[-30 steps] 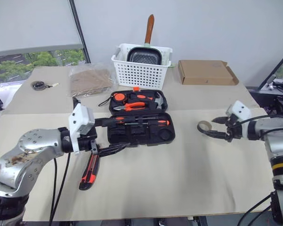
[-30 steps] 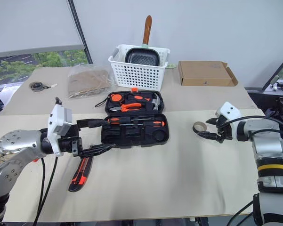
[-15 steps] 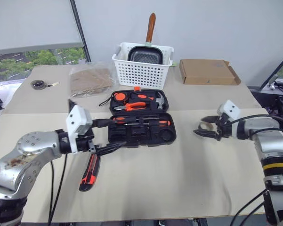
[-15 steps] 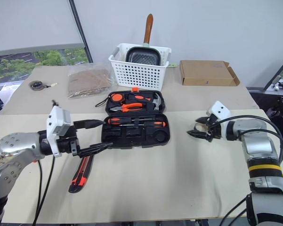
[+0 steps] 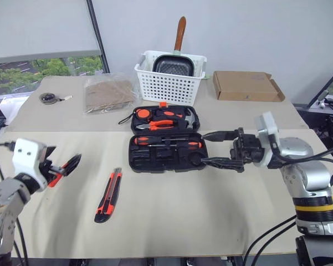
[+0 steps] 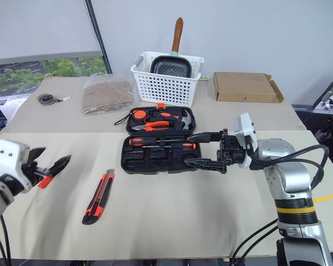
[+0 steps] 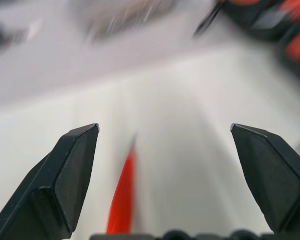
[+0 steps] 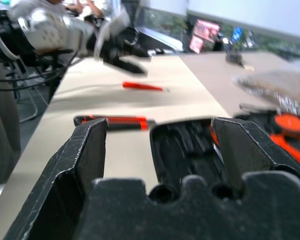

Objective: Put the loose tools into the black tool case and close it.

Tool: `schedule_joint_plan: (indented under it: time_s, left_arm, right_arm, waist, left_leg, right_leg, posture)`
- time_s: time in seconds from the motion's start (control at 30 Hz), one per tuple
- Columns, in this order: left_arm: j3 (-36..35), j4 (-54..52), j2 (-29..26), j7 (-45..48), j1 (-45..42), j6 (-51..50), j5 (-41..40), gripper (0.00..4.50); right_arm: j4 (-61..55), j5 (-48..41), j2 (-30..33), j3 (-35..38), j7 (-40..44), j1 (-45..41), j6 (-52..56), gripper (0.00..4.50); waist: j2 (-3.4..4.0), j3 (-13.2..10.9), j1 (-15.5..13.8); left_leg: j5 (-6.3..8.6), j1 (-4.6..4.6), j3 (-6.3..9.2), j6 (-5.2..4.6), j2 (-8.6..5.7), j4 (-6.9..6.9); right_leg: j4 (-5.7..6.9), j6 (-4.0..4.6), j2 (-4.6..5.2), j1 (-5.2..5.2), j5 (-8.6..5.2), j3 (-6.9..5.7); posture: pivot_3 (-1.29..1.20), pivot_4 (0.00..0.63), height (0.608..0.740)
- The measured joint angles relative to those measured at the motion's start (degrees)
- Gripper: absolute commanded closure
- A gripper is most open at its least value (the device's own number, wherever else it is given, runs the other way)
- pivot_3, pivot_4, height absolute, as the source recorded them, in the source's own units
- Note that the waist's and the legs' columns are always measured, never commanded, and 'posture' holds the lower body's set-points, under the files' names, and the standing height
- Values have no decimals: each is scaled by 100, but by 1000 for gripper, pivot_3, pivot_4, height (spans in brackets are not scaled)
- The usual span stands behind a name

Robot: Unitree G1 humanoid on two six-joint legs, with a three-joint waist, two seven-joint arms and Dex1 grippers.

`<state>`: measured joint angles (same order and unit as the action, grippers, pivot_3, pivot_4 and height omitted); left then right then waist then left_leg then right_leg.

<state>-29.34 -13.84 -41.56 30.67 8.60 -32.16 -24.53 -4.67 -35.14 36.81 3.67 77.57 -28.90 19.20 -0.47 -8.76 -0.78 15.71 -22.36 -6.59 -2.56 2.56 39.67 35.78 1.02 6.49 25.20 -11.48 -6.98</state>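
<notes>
Since a second ago the left gripper (image 6: pixel 58 164) has swung away from the front of the case out to the table's left side, and the right gripper (image 6: pixel 193 148) has come in from the right and now reaches level over the near right corner of the flat black plastic clamshell tool case (image 6: pixel 159 157). The small grey tape roll seen at the right fingers then cannot be made out now.

Left gripper: fingers spread wide, nothing between them. A slim orange-red screwdriver (image 7: pixel 121 200) lies on the table just under and between the fingertips; contact cannot be told.

Right gripper: fingers well apart, one above the other; whether they carry anything cannot be told.

Case lies open mid-table. Far half holds orange-handled pliers (image 6: pixel 152 125) and a hammer (image 6: pixel 180 117). Near half holds two black-and-orange-handled screwdrivers (image 6: pixel 158 141); other slots are dark.

Loose on the table, counted: one orange-and-black utility knife (image 6: pixel 98 196), near the case's front left corner and apart from it; one slim screwdriver, at the left gripper.

Open room: wide bare table (image 6: pixel 172 221) along the front edge and right of the case. Behind the case: one white slotted basket (image 6: pixel 165 83) with a pan, one cardboard box (image 6: pixel 245 87), one clear bag (image 6: pixel 104 93), one round dark tape measure (image 6: pixel 46 98).
</notes>
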Motion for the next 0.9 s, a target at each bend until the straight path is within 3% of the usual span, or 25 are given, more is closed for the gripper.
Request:
schedule_joint_plan:
  time_s: [0.43,0.57,0.83,0.9]
  left_arm:
    - [111,939,-153,345,-311,-323,85,0]
    - [152,1584,-208,467,-592,-360,98,995]
    - [145,1977,-331,612,-797,-378,112,4001]
    - [145,1976,-324,617,-831,-354,111,4072]
  right_arm:
    - [46,3,-138,-46,114,-76,-135,664]
    - [41,3,-134,-44,113,-71,-151,593]
    - [-54,-1,-52,8,37,70,-154,593]
    - [-91,-5,-35,26,0,72,-154,593]
  waist:
    - [-2,-1,-39]
    - [-3,-1,-3]
    - [-4,-1,1]
    - [-4,-1,1]
  left_leg:
    - [4,-4,0,3,3,1]
    - [4,-5,-4,1,3,1]
    - [7,-3,-5,4,3,1]
    - [8,-2,-4,5,3,1]
  right_leg:
    - [2,4,3,3,-1,-8]
    - [2,4,3,4,-1,-8]
    - [2,4,27,3,0,-6]
    - [2,4,29,4,0,-7]
  posture:
    - [0,150,700]
    - [0,150,700]
    - [0,150,700]
    - [0,150,700]
